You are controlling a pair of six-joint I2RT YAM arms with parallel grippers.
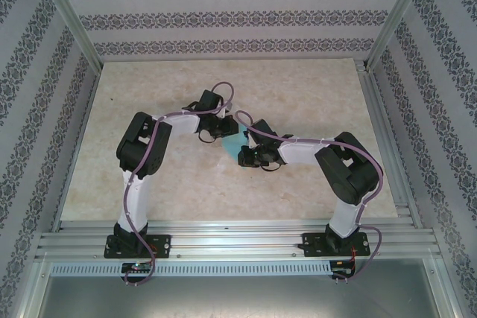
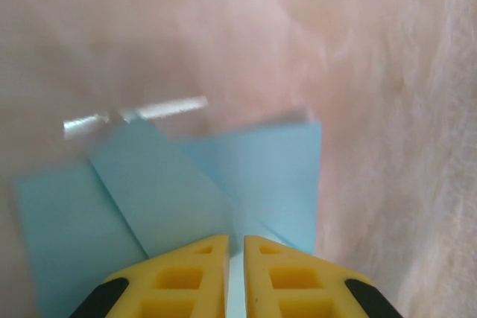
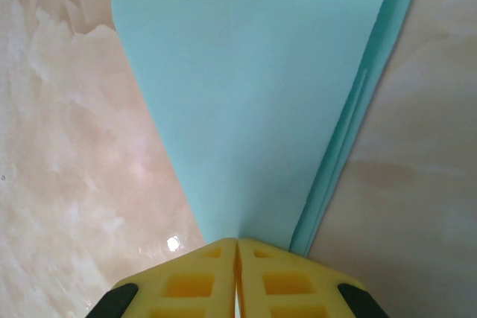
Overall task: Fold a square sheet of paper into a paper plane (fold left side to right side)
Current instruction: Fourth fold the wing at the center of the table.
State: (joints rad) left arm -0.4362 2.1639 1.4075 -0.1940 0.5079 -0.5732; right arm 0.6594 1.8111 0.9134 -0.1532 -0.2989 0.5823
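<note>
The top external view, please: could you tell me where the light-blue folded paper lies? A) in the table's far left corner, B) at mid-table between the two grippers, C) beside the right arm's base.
B: the light-blue folded paper lies at mid-table, with the left gripper and the right gripper meeting over it.

left arm (image 1: 140, 184) + right arm (image 1: 344, 210): white links, chunky black joints | purple cables (image 1: 124, 200) strung along both | black base plates (image 1: 138, 244) bolted at 6 o'clock | left gripper (image 2: 235, 242) / right gripper (image 3: 237, 243): fingers (image 2: 182, 279) moulded yellow, pocketed, black-cornered
</note>
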